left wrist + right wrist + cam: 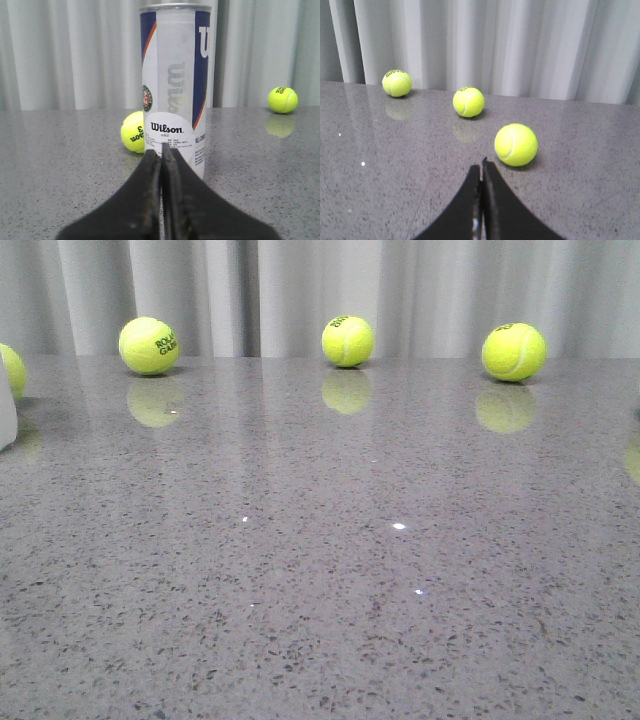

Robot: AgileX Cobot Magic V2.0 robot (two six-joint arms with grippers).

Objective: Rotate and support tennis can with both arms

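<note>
The left claw (161,150), fingers pressed together, sits nearest, the tennis can (174,85) upright on the table (60,165) just ahead. A ball (133,132) lies beside the can. The right claw (481,167), also pressed together, faces only balls. Nudging unopened could topple the can.

Grey speckled glossy table (320,620). On it: three balls along back edge (149,345) (348,341) (514,351), fourth at left edge (10,370), can (174,85) upright.
</note>
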